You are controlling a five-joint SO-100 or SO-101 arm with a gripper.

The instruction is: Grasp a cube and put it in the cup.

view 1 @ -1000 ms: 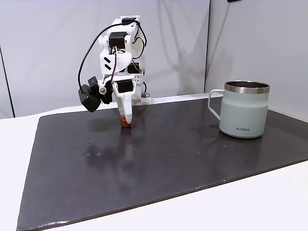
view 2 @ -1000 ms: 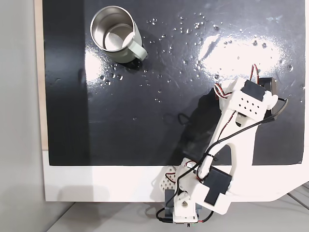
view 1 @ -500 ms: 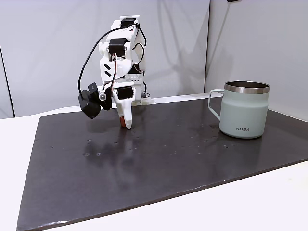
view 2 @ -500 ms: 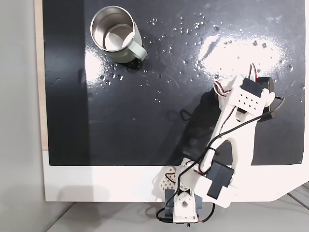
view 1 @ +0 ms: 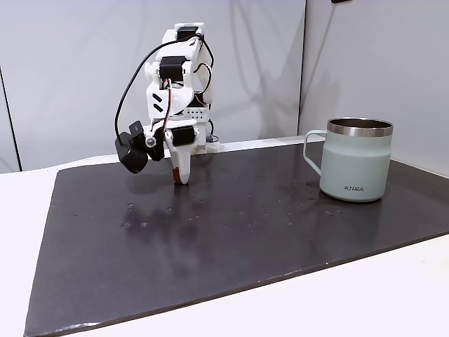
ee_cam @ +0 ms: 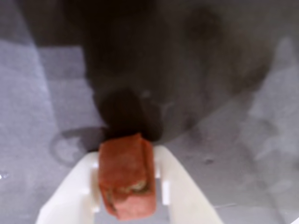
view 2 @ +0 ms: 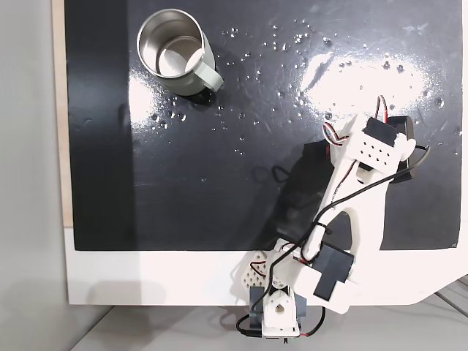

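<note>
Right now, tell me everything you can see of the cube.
The cube is small, reddish-brown and matte, with rough, slightly worn faces and a paler chipped patch low on its near side. In the wrist view it sits pinched between the two white fingers of the gripper, which press on its left and right faces. It rests a little tilted on the dark mat, with its shadow just beyond it. In a fixed view a sliver of it shows at the fingertips, down on the mat.

1. The dark surface (view 1: 231, 232) is bare and wide open between the pincer (view 1: 181, 179) and the cup (view 1: 356, 160).
2. The cup stands alone near one far corner, its mouth open on top.
3. The pincer is down at the surface, gripping the cube (ee_cam: 126, 175).
</note>
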